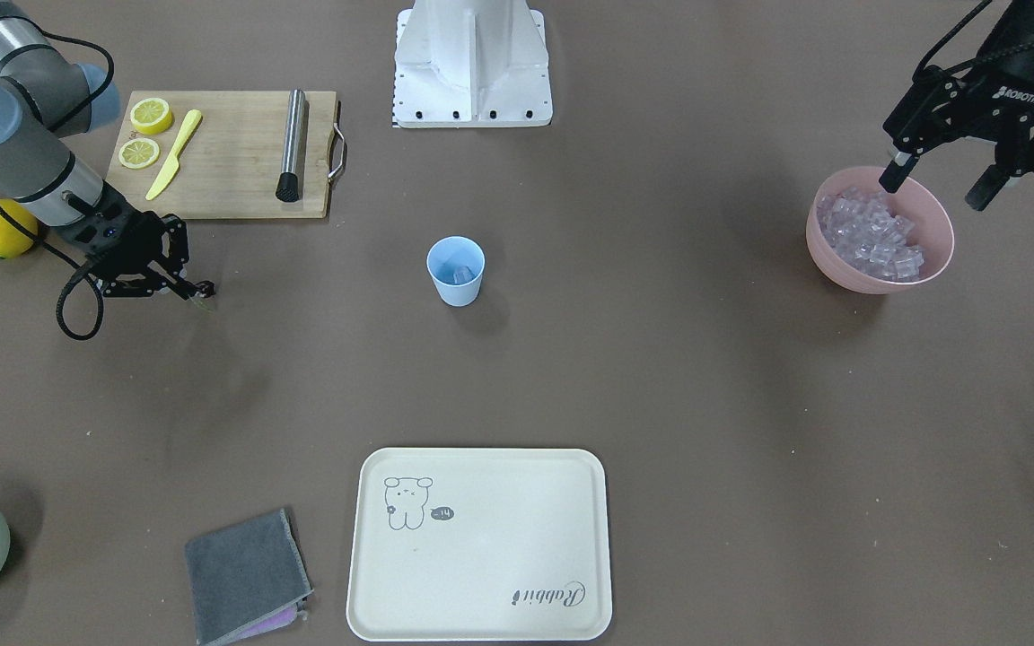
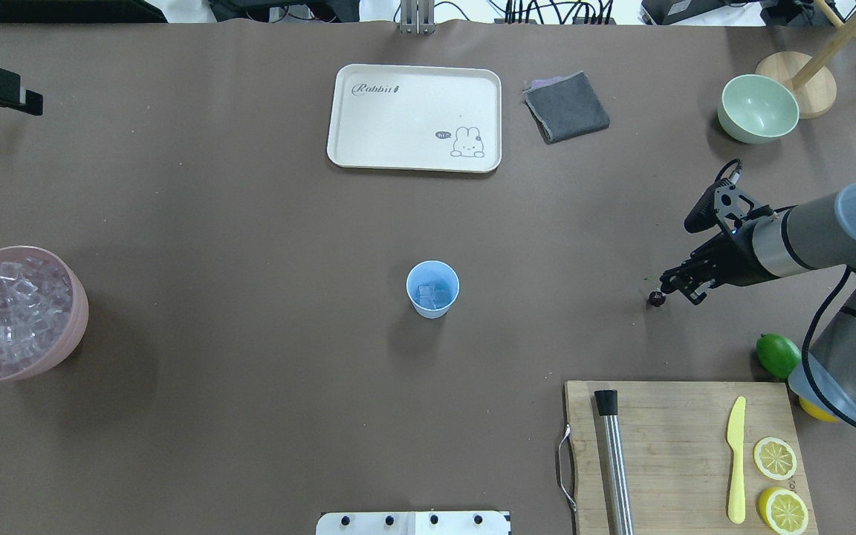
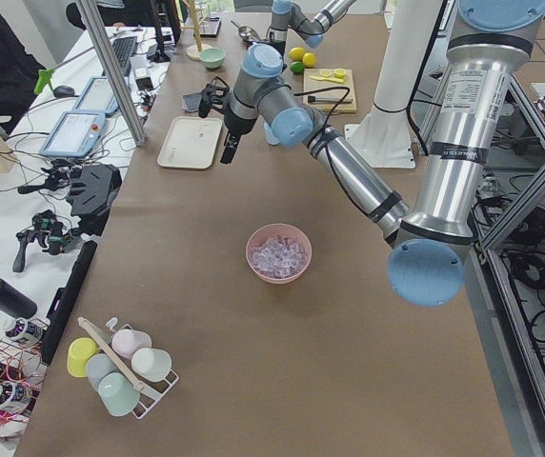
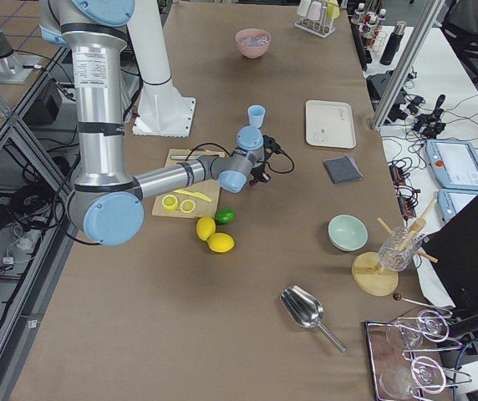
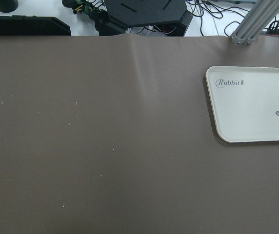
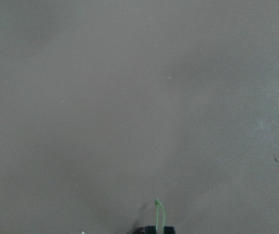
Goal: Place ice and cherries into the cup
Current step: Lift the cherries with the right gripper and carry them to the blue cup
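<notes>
Cherries (image 2: pixel 655 299) first: they're at the tip of my right pincer (image 2: pixel 667 288), out on my right side of the bench (image 2: pixel 250 223) and well apart from the cup. From overhead I make out one small, dark, almost black ball just off the fingertips, on the side facing the cup. I can't pick out the second cherry. The thin green stem runs from that ball toward the far edge of the bench, so the long axis lies roughly near-to-far, crosswise to my fingers. On my right wrist camera the stem pokes up between the two fingertips as a fine, slightly bent green thread, with a dark blur beside it at the bottom edge. The right pincer is clenched on that stem, fingers nearly together. Whether the fruit touches the bench or hangs just over it, I can't tell.

The cup (image 2: pixel 432 290), light blue, stands upright mid-bench with a few clear cubes of ice (image 2: pixel 429 296) already at its bottom. More ice is heaped in the pink bowl (image 2: pixel 77 327) far over on my left. My left pincer (image 1: pixel 936 188) hangs high over bare bench, off to the side of that bowl, fingers spread wide, gripping nothing.

Around the cherries, a lime (image 2: pixel 777 355) and the wooden chopping board (image 2: pixel 681 446) sit on the near side and a pale green bowl (image 2: pixel 759 109) on the far side. The cream tray (image 2: pixel 398 126) lies beyond the cup.
</notes>
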`<state>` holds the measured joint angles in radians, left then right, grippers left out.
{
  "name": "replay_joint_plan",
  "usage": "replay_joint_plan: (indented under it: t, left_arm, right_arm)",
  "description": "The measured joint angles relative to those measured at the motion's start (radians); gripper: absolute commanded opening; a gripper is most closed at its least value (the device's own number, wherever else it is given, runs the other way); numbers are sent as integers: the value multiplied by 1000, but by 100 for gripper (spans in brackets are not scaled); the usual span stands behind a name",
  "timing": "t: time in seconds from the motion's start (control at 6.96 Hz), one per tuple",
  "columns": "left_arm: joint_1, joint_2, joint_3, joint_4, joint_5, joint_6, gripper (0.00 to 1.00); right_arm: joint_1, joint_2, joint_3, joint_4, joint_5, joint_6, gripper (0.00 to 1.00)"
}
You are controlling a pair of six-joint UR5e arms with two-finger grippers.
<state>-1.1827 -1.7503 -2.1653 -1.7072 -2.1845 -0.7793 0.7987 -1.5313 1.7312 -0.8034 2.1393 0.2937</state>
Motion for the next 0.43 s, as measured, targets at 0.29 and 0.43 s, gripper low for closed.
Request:
replay_joint_plan:
  t: [0.29, 0.43]
  left_arm:
    - [0, 0, 2, 0, 0, 0, 98]
    - [0, 0, 4, 0, 0, 0, 98]
  right_arm:
    - [48, 58, 2, 1, 77, 69, 1]
    - [55, 100, 11, 5, 95, 150, 1]
